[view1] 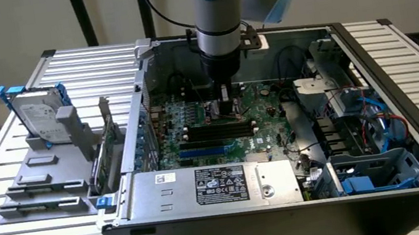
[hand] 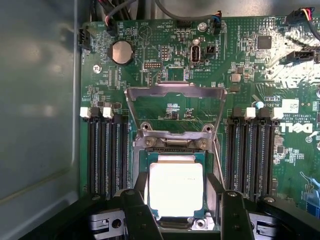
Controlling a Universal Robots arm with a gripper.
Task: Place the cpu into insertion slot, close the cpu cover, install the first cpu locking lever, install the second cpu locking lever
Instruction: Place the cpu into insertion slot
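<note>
An open computer case (view1: 293,230) lies on a slatted table (view1: 398,45). The robot arm (view1: 217,4) reaches straight down into the case near its back wall. A grey power supply (view1: 211,186) sits along the case's front edge.

On the green circuit board (hand: 240,55), long black memory slots (hand: 107,155) flank the insertion slot (hand: 172,148) on both sides. The cpu cover (hand: 175,91) stands swung up on its hinge, and its cut-out centre frames bare board.

The cpu (hand: 176,189) lies flat in the insertion slot with its pale metal face up. The gripper (hand: 181,195) hangs right over it with its fingers (hand: 136,212) spread wide, one on either side of the chip. They grip it by its side edges.
</note>
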